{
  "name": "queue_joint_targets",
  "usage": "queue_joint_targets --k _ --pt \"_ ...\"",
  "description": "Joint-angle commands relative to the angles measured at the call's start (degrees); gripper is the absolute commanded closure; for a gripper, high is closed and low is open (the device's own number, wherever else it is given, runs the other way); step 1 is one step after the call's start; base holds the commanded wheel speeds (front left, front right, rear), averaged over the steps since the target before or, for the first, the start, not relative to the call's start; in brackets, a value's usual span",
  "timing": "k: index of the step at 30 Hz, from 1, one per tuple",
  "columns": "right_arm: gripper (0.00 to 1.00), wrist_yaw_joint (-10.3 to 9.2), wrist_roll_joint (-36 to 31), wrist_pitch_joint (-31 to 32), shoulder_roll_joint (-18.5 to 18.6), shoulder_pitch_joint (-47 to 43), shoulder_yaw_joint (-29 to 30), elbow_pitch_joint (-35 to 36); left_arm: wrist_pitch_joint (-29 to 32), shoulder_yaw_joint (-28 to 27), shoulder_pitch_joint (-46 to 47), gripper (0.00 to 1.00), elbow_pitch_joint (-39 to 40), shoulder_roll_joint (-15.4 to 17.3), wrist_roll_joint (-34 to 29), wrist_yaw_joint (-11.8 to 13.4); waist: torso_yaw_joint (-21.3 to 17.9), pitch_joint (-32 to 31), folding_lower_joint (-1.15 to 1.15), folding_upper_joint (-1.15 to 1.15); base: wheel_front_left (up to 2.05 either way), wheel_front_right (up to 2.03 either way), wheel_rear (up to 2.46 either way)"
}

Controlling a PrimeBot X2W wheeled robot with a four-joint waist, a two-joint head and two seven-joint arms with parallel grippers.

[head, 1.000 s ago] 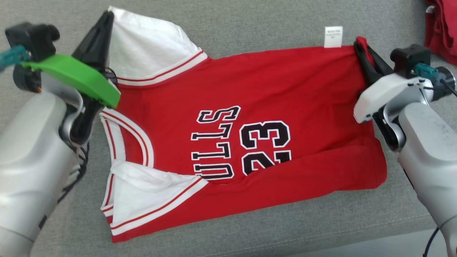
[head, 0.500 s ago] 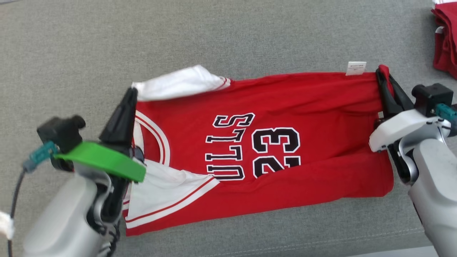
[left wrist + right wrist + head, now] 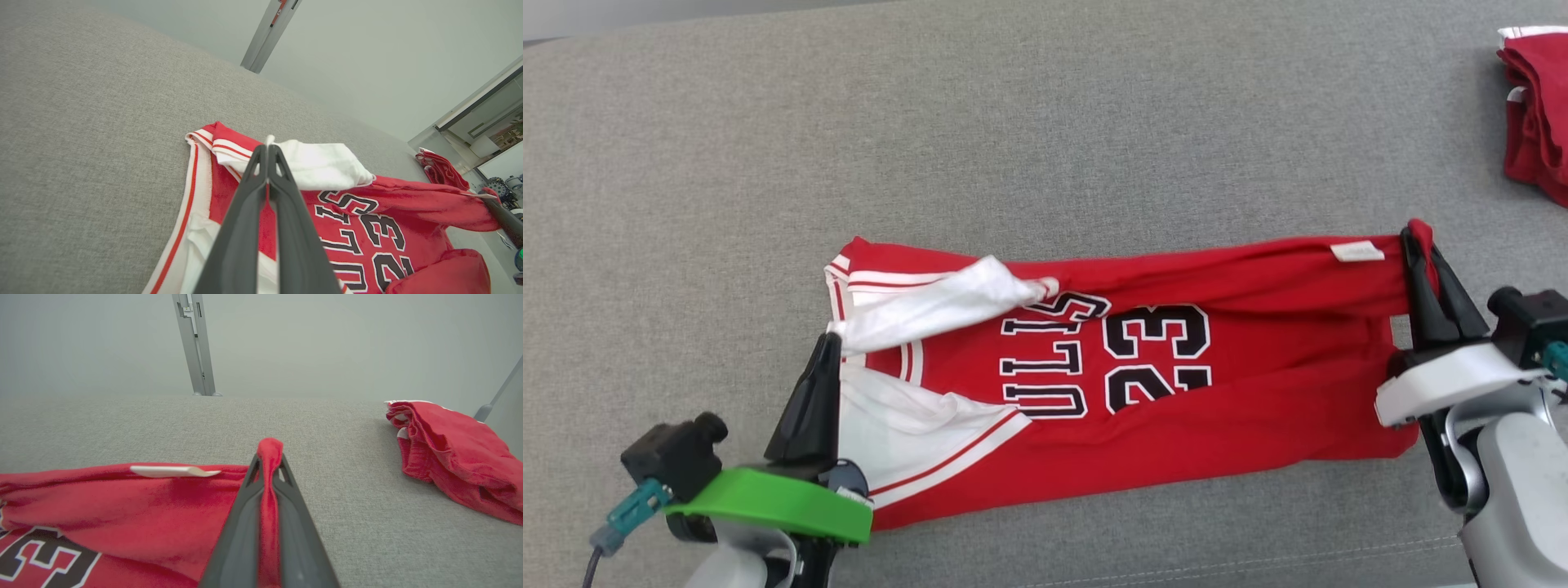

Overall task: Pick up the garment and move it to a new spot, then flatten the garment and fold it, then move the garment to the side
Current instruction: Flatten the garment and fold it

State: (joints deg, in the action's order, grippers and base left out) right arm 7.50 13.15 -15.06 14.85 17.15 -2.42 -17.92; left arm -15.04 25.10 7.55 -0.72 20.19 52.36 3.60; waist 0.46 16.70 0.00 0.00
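Observation:
The garment (image 3: pixel 1241 343), a red jersey with white trim and black "23" lettering, lies lengthwise on the grey cushion, its far edge doubled over toward me. My left gripper (image 3: pixel 831 341) is shut on the white shoulder part at the garment's left end; in the left wrist view, white cloth peeks out past the tips of the left gripper (image 3: pixel 267 149). My right gripper (image 3: pixel 1417 241) is shut on the red hem corner at the right end. In the right wrist view a strip of red cloth runs between the fingers of the right gripper (image 3: pixel 269 457). A white label (image 3: pixel 1357 251) lies by that corner.
A second red garment pile (image 3: pixel 1535 122) sits at the far right of the grey cushion (image 3: pixel 1013 147), apart from the jersey; the pile (image 3: pixel 457 457) also appears in the right wrist view. The cushion's front seam (image 3: pixel 1258 563) runs just below the jersey. Behind the cushion stands a pale wall.
Both grippers have drawn the garment's far edge toward me, so the jersey is now narrower and the white sleeve lies over the lettering. The head camera has also shifted.

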Motion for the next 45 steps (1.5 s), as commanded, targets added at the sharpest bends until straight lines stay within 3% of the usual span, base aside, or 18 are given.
queue_joint_targets --k 1,2,3,4,5,6,7,8,15,20,29,42,43,44,45 --pt "1.00 -0.02 0.2 -0.1 -0.5 -1.7 0.7 0.8 -0.1 -0.9 -1.7 1.00 0.2 -0.4 -0.8 0.4 0.2 -0.4 0.00 0.00 0.00 0.00 0.00" --pt "0.95 -0.02 0.4 -0.1 -0.8 -2.6 1.0 1.2 -0.1 -1.0 -2.7 1.00 0.0 -0.7 -0.8 0.1 0.2 -0.6 0.00 0.00 0.00 0.00 0.00" --pt "0.52 -0.02 0.5 -0.1 -1.0 -3.1 1.3 1.7 -0.1 -1.0 -3.1 1.00 -0.3 -0.8 -1.1 -0.3 0.3 -0.7 0.00 0.00 0.00 0.00 0.00" --pt "0.00 -0.02 0.7 -0.1 -1.2 -3.9 1.4 2.0 -0.1 -1.0 -3.5 1.00 -0.5 -1.1 -1.3 -0.5 0.3 -0.9 0.00 0.00 0.00 0.00 0.00" --pt "0.00 -0.02 0.9 -0.1 -1.5 -4.5 1.5 2.2 -0.1 -1.1 -3.8 1.00 -0.9 -1.5 -1.2 -0.6 0.4 -1.0 0.00 0.00 0.00 0.00 0.00" --pt "0.00 -0.02 0.9 -0.1 -1.7 -5.1 1.6 2.6 -0.2 -1.3 -4.1 0.82 -1.5 -1.9 -0.9 -0.8 0.4 -1.3 0.00 0.00 0.00 0.00 0.00" --pt "0.00 -0.02 1.0 -0.1 -1.8 -5.5 1.8 2.7 -0.1 -1.2 -4.4 0.51 -2.2 -2.0 -1.0 -0.9 0.3 -1.5 0.00 0.00 0.00 0.00 0.00" --pt "0.00 -0.02 1.3 -0.1 -2.0 -5.8 2.1 3.2 -0.2 -1.1 -4.5 0.00 -2.7 -2.1 -1.4 -1.1 0.2 -1.8 0.00 0.00 0.00 0.00 0.00" --pt "0.00 -0.02 2.2 -0.1 -2.4 -8.4 3.7 6.6 -0.1 -6.4 -4.8 0.00 -3.5 -4.8 -6.0 -1.8 -0.3 -3.5 0.00 0.00 0.00 0.00 0.00" --pt "0.00 -0.02 2.7 -0.1 -2.0 -7.9 4.0 5.9 -0.2 -13.6 -4.0 0.00 -2.7 -8.5 -14.3 -2.9 -0.3 -4.4 0.00 0.00 0.00 0.00 0.00" --pt "0.00 -0.02 3.3 -0.1 -2.1 -3.6 0.5 -8.6 -0.1 -24.6 -3.5 0.00 -2.9 -15.0 -29.4 -6.8 0.4 -4.9 0.00 0.00 0.00 0.00 0.00" --pt "0.00 -0.02 8.0 0.5 -4.3 2.2 -3.1 -26.3 -0.1 -30.1 -2.5 0.00 -6.0 -17.1 -39.0 -9.9 1.7 -4.9 0.00 0.00 0.00 0.00 0.00" --pt "0.11 -0.02 8.8 0.5 -4.6 2.4 -3.4 -27.1 -0.1 -30.2 -2.5 0.00 -6.2 -17.2 -39.4 -10.0 1.8 -5.0 0.00 0.00 0.00 0.00 0.00" --pt "0.55 -0.02 9.3 0.4 -4.8 2.6 -3.6 -27.7 -0.1 -30.3 -2.5 0.00 -6.3 -17.2 -39.6 -10.1 1.8 -5.0 0.00 0.00 0.00 0.00 0.00" --pt "0.79 -0.02 9.7 0.4 -4.9 2.8 -4.0 -28.3 -0.1 -30.4 -2.5 0.00 -6.4 -17.2 -40.0 -10.1 1.8 -5.1 0.00 0.00 0.00 0.00 0.00"
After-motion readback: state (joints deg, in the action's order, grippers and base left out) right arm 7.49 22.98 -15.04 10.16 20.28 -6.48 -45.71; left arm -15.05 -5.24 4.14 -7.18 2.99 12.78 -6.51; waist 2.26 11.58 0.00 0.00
